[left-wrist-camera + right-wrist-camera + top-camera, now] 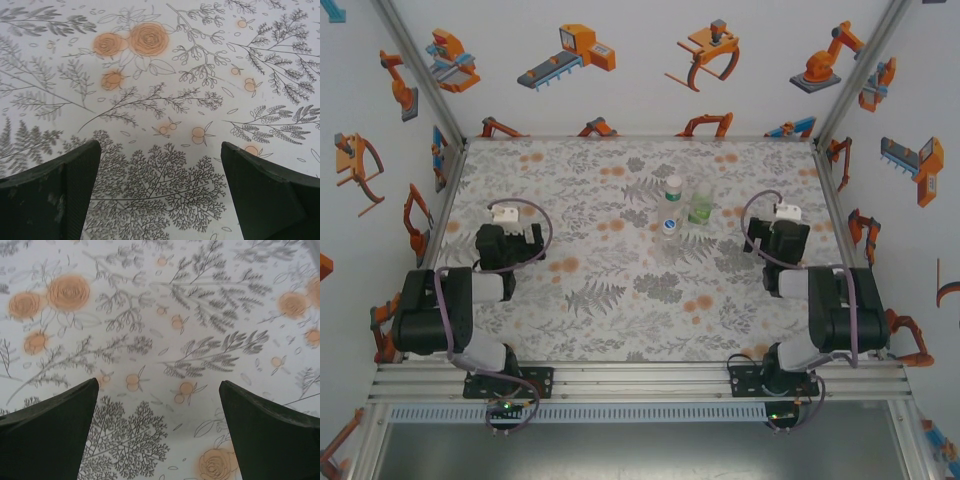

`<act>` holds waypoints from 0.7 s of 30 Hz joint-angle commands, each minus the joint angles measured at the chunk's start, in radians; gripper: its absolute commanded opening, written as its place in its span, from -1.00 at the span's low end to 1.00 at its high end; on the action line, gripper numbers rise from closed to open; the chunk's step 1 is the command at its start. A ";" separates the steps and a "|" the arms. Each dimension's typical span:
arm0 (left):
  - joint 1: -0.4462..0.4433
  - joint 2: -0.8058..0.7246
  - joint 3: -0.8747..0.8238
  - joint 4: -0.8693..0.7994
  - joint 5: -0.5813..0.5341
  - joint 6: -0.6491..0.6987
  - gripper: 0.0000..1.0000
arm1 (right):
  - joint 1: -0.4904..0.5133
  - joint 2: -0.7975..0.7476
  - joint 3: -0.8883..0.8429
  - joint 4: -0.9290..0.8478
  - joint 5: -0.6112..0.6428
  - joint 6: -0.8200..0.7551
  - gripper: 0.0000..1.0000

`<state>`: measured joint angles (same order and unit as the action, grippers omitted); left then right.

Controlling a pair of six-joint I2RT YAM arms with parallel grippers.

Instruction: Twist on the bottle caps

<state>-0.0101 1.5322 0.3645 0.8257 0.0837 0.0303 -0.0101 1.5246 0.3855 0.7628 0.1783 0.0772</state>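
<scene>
Green-tinted bottle (701, 206), white-topped bottle (672, 193), blue-banded bottle (668, 234): upright, clustered, table (570, 300) centre.

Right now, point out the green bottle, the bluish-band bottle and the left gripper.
green bottle (701, 207), top external view, on its tinted body.
bluish-band bottle (668, 227), top external view, on the band.
left gripper (160, 146), left wrist view, midway between its fingers.

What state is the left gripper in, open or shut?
Open. The left gripper shows its fingers wide apart in the wrist view, bare tablecloth between them.

Floral tabletop (570, 300) – white walls (620, 100) (robot-arm prints).
</scene>
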 commanded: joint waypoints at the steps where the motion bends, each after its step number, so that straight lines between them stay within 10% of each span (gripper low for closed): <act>1: 0.018 0.003 0.018 0.048 0.068 -0.028 0.94 | -0.005 0.020 -0.052 0.211 -0.053 -0.014 0.88; 7: 0.023 0.003 0.027 0.028 0.054 -0.036 0.94 | -0.005 0.011 -0.037 0.164 0.067 0.035 0.99; 21: 0.021 0.003 0.026 0.031 0.053 -0.035 0.93 | -0.017 0.017 -0.007 0.122 -0.133 -0.024 0.98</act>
<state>0.0082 1.5406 0.3717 0.8383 0.1211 0.0101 -0.0147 1.5372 0.3473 0.8711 0.0910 0.0654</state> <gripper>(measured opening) 0.967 0.992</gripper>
